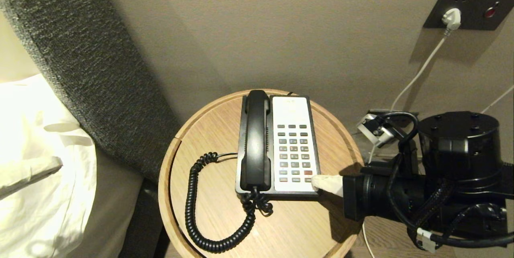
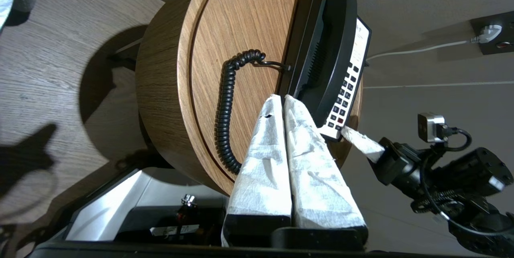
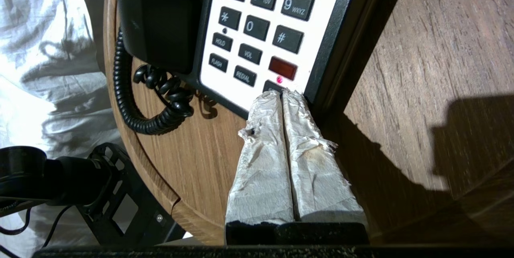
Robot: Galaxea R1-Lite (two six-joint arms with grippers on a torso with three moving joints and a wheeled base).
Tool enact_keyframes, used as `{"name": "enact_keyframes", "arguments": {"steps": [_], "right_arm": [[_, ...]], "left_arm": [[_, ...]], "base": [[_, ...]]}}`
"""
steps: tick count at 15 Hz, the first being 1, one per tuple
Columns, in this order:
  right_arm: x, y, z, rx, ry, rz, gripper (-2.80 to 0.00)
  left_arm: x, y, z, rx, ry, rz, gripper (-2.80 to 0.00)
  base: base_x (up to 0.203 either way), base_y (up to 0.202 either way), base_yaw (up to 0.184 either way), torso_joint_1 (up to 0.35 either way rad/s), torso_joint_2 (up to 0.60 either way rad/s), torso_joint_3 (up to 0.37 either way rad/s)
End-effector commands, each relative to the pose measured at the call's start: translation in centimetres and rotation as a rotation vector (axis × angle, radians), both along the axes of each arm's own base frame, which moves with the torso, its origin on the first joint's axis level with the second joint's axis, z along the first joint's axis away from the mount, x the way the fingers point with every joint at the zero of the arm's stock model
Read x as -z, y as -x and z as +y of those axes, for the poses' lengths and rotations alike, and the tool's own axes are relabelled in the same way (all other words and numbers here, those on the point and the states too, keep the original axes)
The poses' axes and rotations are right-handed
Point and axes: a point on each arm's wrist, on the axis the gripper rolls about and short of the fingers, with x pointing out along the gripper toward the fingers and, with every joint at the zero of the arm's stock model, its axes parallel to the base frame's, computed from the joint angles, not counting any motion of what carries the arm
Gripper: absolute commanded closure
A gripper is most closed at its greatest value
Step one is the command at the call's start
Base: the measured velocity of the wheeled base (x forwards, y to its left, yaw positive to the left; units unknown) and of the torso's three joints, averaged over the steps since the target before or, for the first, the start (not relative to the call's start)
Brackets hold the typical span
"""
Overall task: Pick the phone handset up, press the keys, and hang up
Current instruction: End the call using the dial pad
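Observation:
The black phone handset [image 1: 256, 137] lies in its cradle on the left side of the phone base, on a round wooden table [image 1: 209, 129]. Its coiled cord [image 1: 192, 210] loops over the tabletop to the left. My right gripper [image 1: 314, 181] is shut. Its white-wrapped tips [image 3: 281, 92] rest on the bottom right key of the white keypad [image 3: 261, 29], just below the red key [image 3: 282, 67]. A small red light glows beside the tips. My left gripper [image 2: 280, 97] is shut and empty, off the table's left side and pointing at the handset [image 2: 333, 41].
A grey padded headboard [image 1: 92, 69] and white bedding [image 1: 48, 210] stand left of the table. A wall socket with a white plug [image 1: 451, 17] and cable is at the back right. The right arm's black body [image 1: 441, 177] fills the space right of the table.

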Motion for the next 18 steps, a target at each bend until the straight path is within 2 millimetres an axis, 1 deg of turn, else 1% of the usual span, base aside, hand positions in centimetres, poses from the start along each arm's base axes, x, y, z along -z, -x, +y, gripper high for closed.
{"name": "enact_keyframes", "arguments": {"steps": [1,5,6,11,16,18], "right_arm": [[0.2,-0.2,0.2,0.001,0.003,0.006,0.0],[0.2,-0.3,0.2,0.001,0.003,0.006,0.0],[0.6,-0.4,0.4,0.003,0.015,0.017,0.0],[1.2,-0.5,0.5,0.003,0.043,0.022,0.0],[0.9,-0.4,0.6,0.003,0.031,0.018,0.0],[0.1,-0.3,0.4,0.002,-0.001,-0.02,0.0]], "left_arm": [[0.0,0.0,0.0,-0.001,0.003,0.006,0.0],[0.0,0.0,0.0,-0.001,0.003,0.006,0.0],[0.1,0.0,0.0,0.001,0.003,0.006,0.0],[0.2,0.1,0.0,0.001,0.003,0.007,0.0],[0.3,0.1,0.0,0.001,0.002,0.009,0.0],[0.4,0.2,0.1,0.001,0.0,0.009,0.0]], "base": [[0.0,0.0,0.0,0.0,0.0,0.0],[0.0,0.0,0.0,0.0,0.0,0.0],[0.0,0.0,0.0,0.0,0.0,0.0],[0.0,0.0,0.0,0.0,0.0,0.0],[0.0,0.0,0.0,0.0,0.0,0.0],[0.0,0.0,0.0,0.0,0.0,0.0]]}}
